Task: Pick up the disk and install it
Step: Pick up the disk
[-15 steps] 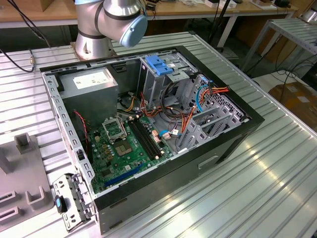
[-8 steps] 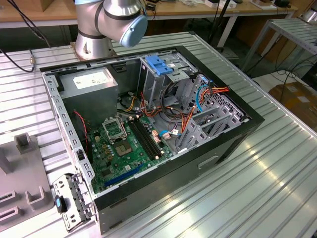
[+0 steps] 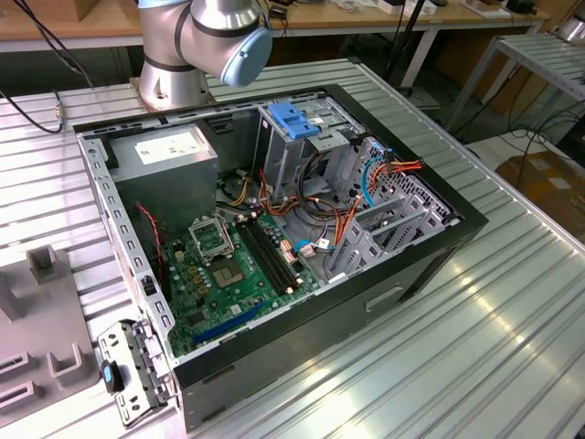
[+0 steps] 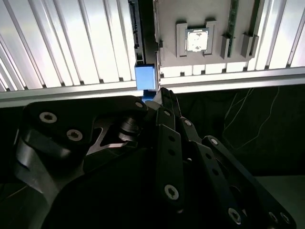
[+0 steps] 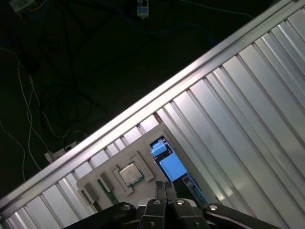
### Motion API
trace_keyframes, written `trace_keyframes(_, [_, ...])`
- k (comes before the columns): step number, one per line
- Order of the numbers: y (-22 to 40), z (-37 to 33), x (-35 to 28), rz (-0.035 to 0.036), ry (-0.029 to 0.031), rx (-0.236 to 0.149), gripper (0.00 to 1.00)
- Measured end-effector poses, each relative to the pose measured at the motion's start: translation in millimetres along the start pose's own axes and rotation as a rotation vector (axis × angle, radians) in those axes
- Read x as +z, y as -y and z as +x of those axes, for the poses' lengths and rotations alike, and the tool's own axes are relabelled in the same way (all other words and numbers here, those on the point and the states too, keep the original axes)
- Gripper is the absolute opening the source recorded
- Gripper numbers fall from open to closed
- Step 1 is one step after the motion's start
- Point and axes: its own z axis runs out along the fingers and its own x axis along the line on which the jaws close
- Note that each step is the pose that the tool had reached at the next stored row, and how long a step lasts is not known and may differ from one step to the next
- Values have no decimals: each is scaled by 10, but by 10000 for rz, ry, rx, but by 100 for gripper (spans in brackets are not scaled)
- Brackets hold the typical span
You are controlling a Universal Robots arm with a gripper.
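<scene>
Now hand [image 5: 165, 188] closed, near disk [image 5: 171, 167]; disk in grey tray [image 4: 200, 12].

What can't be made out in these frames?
- Disk: in both wrist views the gripper covers its near end; contact unclear.
- Robot arm: exterior view, cut off by the top edge.
- Grey fixture: cut off by the exterior view's left edge.
- Drive cage interior: exterior view, hidden under the blue latch plate.
</scene>
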Motion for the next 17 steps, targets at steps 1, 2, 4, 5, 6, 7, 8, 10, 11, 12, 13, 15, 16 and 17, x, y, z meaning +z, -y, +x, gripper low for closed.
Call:
trace_keyframes(1, [0, 0, 0, 2, -1, -47, 11])
trace_keyframes(2, [0, 0, 0, 6, -3, -139, 11])
trace_keyframes(4, [0, 0, 0, 16, -1, -274, 11])
trace_keyframes(5, [0, 0, 1, 22, -1, -368, 11])
trace_keyframes(6, [0, 0, 0, 25, -3, -453, 11])
trace_keyframes(7, [0, 0, 0, 29, -6, -546, 11])
trace_keyframes(8, [0, 0, 1, 35, -11, -710, 11])
trace_keyframes(10, [0, -1, 8, 146, 35, -1307, 11])
trace_keyframes(11, [0, 0, 10, 178, 49, -1471, 11])
trace_keyframes(12, [0, 0, 12, 219, 67, -1671, 11])
trace_keyframes(13, [0, -1, 14, 287, 97, -1942, 11])
trace_keyframes(15, [0, -1, 16, 362, 130, -2248, 11])
trace_keyframes(16, [1, -1, 17, 399, 145, -2438, 17])
trace_keyframes(17, [1, -1, 19, 411, 150, -2592, 17])
